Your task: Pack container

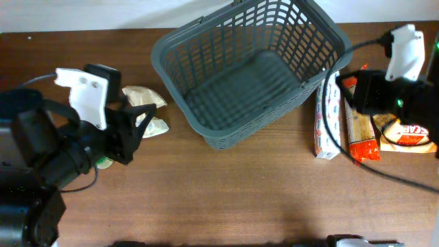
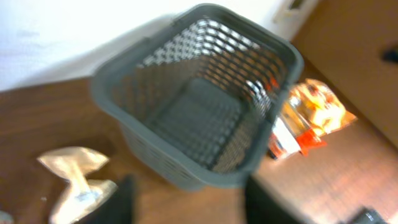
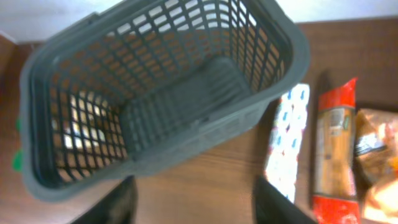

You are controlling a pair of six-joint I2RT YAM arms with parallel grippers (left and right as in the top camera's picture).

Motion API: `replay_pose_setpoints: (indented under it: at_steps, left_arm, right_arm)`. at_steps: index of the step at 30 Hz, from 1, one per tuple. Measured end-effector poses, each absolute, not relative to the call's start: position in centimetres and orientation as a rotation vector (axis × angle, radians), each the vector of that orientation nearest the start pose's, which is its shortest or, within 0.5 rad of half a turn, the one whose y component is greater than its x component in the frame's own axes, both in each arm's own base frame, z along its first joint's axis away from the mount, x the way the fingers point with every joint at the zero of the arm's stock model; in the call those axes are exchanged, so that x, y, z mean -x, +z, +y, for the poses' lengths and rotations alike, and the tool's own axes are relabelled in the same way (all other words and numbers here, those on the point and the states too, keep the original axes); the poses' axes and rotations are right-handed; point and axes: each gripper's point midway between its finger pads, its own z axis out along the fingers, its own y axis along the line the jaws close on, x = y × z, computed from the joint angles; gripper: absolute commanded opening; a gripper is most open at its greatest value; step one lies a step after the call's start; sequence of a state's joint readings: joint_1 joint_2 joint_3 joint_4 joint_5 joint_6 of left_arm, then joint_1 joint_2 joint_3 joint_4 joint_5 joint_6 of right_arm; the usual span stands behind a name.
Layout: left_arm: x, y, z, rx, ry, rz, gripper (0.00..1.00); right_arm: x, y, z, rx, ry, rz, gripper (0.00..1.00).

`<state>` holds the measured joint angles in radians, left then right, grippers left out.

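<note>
The dark grey lattice basket (image 1: 247,68) stands empty at the back middle of the table; it also shows in the left wrist view (image 2: 199,99) and the right wrist view (image 3: 155,93). My left gripper (image 1: 139,127) is open and empty, left of the basket beside a cream-coloured bag (image 1: 145,98). In the left wrist view its fingers (image 2: 193,208) frame bare table in front of the basket, with the cream bag (image 2: 74,165) at the lower left. My right gripper (image 1: 348,89) is open and empty above the packages right of the basket; its fingers (image 3: 196,205) frame bare table.
Right of the basket lie a white patterned pack (image 1: 328,116), a long red-orange packet (image 1: 362,137) and a snack bag with a red label (image 1: 411,132). They also show in the right wrist view: white pack (image 3: 286,140), red packet (image 3: 333,155), snack bag (image 3: 376,162).
</note>
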<state>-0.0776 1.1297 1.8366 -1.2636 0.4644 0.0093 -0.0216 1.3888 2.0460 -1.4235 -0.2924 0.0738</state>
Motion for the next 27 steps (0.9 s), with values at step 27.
replay_pose_setpoints:
  at_steps: [27]
  left_arm:
    - [-21.3, 26.5, -26.4, -1.316, -0.209, 2.471, 0.02]
  right_arm:
    - [-42.4, 30.7, 4.2, -0.104, 0.436, 2.515, 0.04]
